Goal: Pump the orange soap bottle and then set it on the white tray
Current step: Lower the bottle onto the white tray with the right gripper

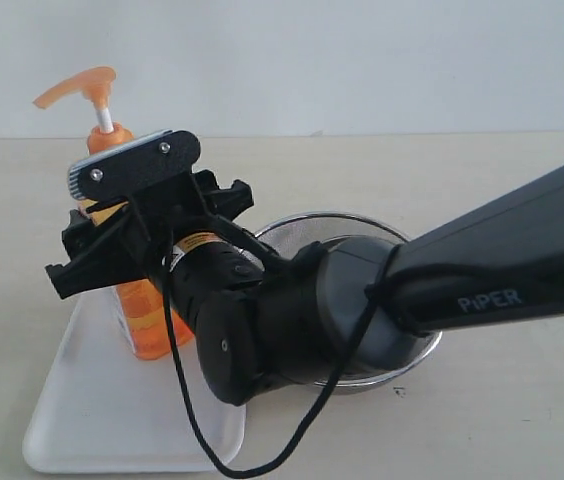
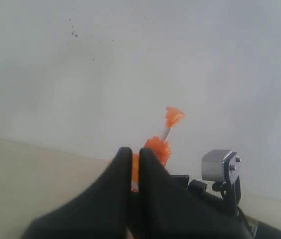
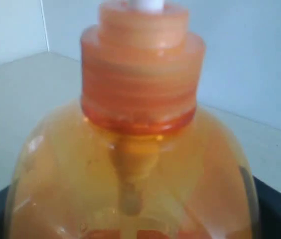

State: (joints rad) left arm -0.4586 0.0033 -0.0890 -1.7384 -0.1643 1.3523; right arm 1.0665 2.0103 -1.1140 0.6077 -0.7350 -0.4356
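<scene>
Right gripper [image 1: 102, 255] straddled the orange soap bottle [image 1: 147, 320] on the white tray [image 1: 112, 425], clamped or slack we couldn't tell; a snagging finger might topple it.

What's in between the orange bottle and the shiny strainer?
The right gripper and its black wrist fill that stretch, as the exterior view shows, from the strainer across to the bottle.
</scene>
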